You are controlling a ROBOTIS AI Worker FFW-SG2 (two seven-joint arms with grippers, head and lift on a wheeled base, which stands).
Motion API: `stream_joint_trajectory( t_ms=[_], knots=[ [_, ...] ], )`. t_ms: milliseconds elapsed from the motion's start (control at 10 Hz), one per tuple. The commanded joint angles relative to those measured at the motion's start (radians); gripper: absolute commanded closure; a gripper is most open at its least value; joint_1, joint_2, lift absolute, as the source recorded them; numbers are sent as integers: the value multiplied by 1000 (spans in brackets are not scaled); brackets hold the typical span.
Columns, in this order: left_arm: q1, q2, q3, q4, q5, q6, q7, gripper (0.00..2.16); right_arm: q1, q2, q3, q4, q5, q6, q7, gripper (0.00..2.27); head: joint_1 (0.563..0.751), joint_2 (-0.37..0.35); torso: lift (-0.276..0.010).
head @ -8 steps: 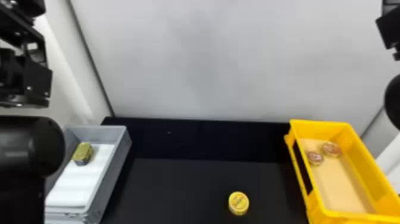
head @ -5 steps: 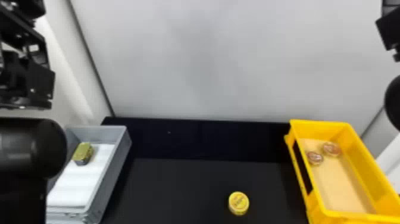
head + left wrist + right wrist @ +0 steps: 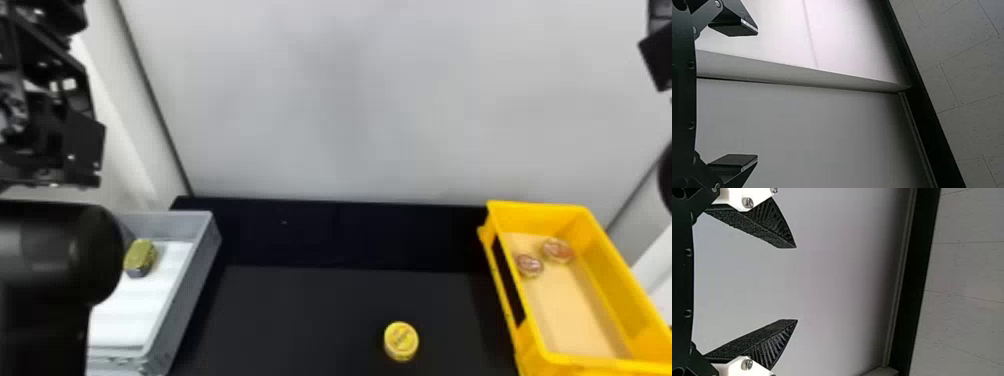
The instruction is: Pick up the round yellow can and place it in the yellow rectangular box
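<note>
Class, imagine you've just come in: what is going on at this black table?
Nothing is being handled at this moment: the robot's left gripper and right gripper are both open and empty. The round yellow can stands on the black table, between the grey box and the yellow rectangular box, so it has not yet been placed.

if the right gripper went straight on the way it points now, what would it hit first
Probably the pale grey wall; nothing shows between it and the open right gripper in the right wrist view, though how far off is unclear.
</note>
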Motion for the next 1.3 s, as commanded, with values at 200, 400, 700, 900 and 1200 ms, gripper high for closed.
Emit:
stream_joint_trajectory(
  t_ms=[200, 400, 700, 900, 1200],
  knots=[
    [26, -6, -32, -5, -5, 20, 9, 140, 4, 144, -115, -58, -50, 665, 158, 154, 663, 54, -5],
    [32, -6, -32, -5, -5, 48, -34, 140, -6, 155, -96, 18, -67, 971, 241, 188, 663, 54, -5],
    [43, -29, -4, 17, -5, 43, -111, 140, 44, 144, -75, 219, -64, 1067, 485, 196, 663, 54, -5],
    [43, -44, -10, 29, 3, 40, -125, 140, 66, 113, -43, 329, 229, 1098, 970, 262, 663, 54, -5],
    [42, -56, -20, 49, 14, 18, -125, 140, 199, 169, -69, 352, 599, 977, 1297, 259, 663, 54, -5]
  ],
)
